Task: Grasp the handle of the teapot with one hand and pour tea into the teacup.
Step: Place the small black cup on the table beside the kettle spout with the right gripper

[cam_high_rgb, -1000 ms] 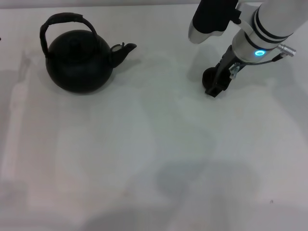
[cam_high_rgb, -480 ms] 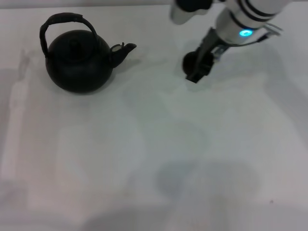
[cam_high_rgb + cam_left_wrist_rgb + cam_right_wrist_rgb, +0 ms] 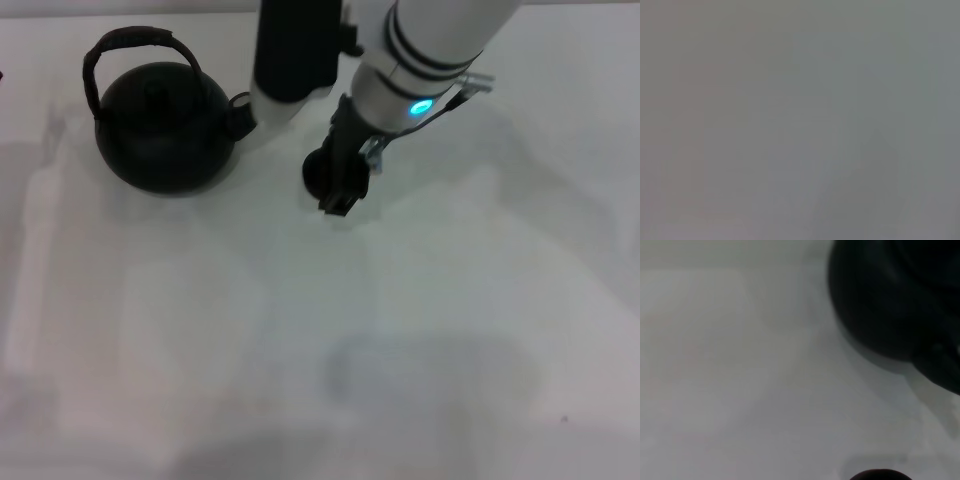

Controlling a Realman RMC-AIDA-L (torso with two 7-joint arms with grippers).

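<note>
While right gripper (image 3: 338, 190) grips teacup (image 3: 316, 172), cup sits at teapot's (image 3: 163, 125) 3 o'clock, within spout reach for pouring.

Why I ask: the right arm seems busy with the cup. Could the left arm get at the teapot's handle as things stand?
Probably yes. The handle arches clear above the teapot, nothing over it; the right gripper with the teacup sits past the spout. The left arm itself is not in view.

A plain white table (image 3: 300, 330) fills the head view edge to edge. Surface matte, unmarked apart from one small dark speck (image 3: 563, 418) toward 5 o'clock. Soft grey shadows lie across the lower portion. The left wrist view shows only featureless grey.
</note>
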